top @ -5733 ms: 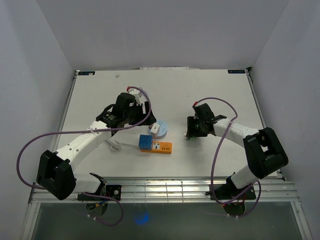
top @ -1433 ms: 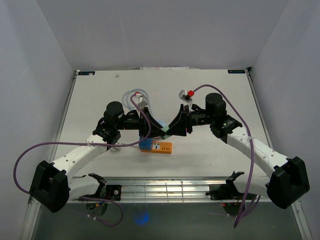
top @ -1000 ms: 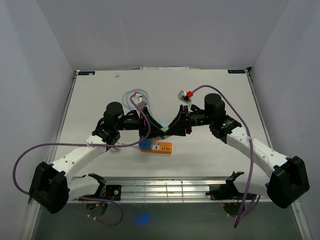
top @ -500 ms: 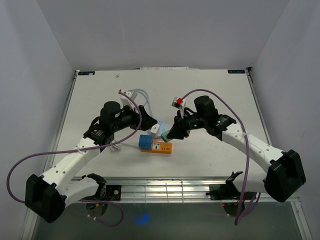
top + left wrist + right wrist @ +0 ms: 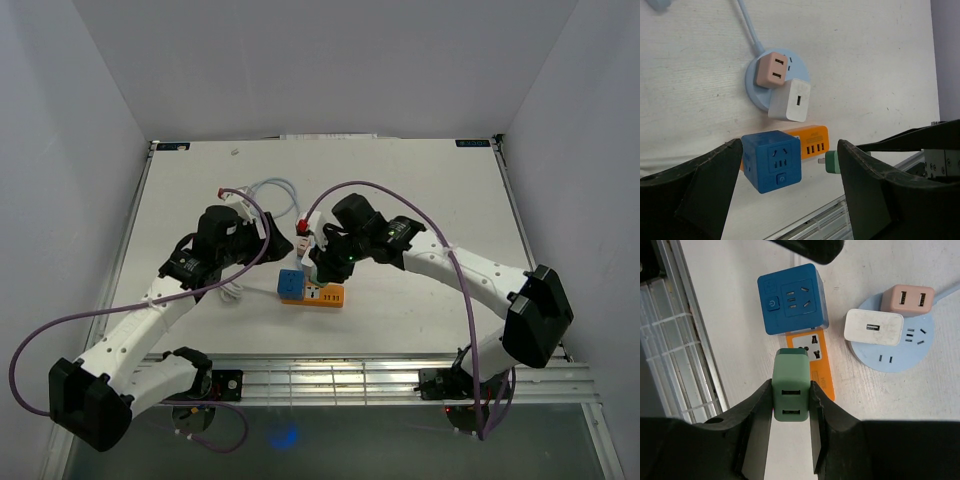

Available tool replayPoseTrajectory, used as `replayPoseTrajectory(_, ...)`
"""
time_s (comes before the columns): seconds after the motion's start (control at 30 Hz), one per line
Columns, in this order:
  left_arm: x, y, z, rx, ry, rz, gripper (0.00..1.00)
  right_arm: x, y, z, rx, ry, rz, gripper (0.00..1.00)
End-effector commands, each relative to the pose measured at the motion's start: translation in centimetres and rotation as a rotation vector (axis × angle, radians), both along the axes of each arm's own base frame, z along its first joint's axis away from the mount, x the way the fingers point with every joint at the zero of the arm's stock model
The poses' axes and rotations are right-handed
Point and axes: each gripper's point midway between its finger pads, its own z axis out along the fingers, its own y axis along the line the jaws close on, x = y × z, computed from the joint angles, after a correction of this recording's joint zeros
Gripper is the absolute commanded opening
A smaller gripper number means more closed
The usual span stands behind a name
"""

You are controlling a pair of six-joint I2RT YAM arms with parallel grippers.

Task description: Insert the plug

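Over the last half second the right arm [image 5: 450, 262] has swung left across the counter [image 5: 430, 190] and brought its hand [image 5: 790, 409] over the sockets, while the left arm [image 5: 150, 305] has drawn back a little to the left. The left hand [image 5: 789, 145] is spread wide and holds nothing. It hovers with one finger on either side of the socket cluster, probably ready to steady it if the push makes it slide. The round pale-blue hub [image 5: 900, 362] lies on the far side of the cluster, with a white adapter [image 5: 873, 326] and a pink adapter [image 5: 905, 300] standing in it. Just off its near edge is the orange power strip [image 5: 816, 367], near the middle of the counter. The blue cube socket [image 5: 792, 297] sits on the strip's left end, seemingly plugged into it. That leaves the strip's open outlet, just right of the cube, as the likely target. The right hand is clamped on the sides of the green plug [image 5: 791, 371], whose USB face is turned up to the wrist camera, so the prongs should point down at that outlet. In the left wrist view a metal prong shows short of the strip, so the plug looks lined up but not yet seated.
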Motion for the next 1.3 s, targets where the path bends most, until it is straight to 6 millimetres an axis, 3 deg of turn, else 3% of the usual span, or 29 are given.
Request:
replayPoseTrajectory(0.0,-0.4,1.6,-0.7,-0.009,0.048,0.054,0.87,0.5,0.4,-0.1,-0.073,-0.076,0.026,0.08)
replayPoseTrajectory(0.23,-0.3,2.7,-1.3,-0.036,0.076,0.077,0.87,1.5,0.8,-2.0,-0.168,-0.123,0.013,0.08)
replayPoseTrajectory(0.43,0.0,2.4,-1.6,-0.048,0.091,0.055,0.87,3.6,0.1,-1.1,-0.194,-0.209,-0.051,0.08)
replayPoseTrajectory(0.53,0.4,2.3,-1.5,-0.050,0.082,0.052,0.87,5.9,-1.7,-0.9,-0.243,-0.249,-0.167,0.08)
replayPoseTrajectory(0.63,1.0,2.4,-1.2,-0.039,0.064,0.055,0.87,8.5,-3.2,-0.5,-0.183,-0.135,-0.260,0.08)
replayPoseTrajectory(0.77,1.8,2.4,-1.0,-0.022,0.054,0.061,0.86,9.9,-3.3,-0.5,-0.181,-0.131,-0.292,0.08)
replayPoseTrajectory(0.97,3.5,1.6,-1.3,-0.030,0.049,0.053,0.85,12.2,-1.6,-0.3,-0.171,-0.132,-0.291,0.08)
replayPoseTrajectory(1.27,5.6,1.0,-1.6,-0.036,0.035,0.068,0.80,13.7,0.4,-1.7,-0.183,-0.101,-0.237,0.08)
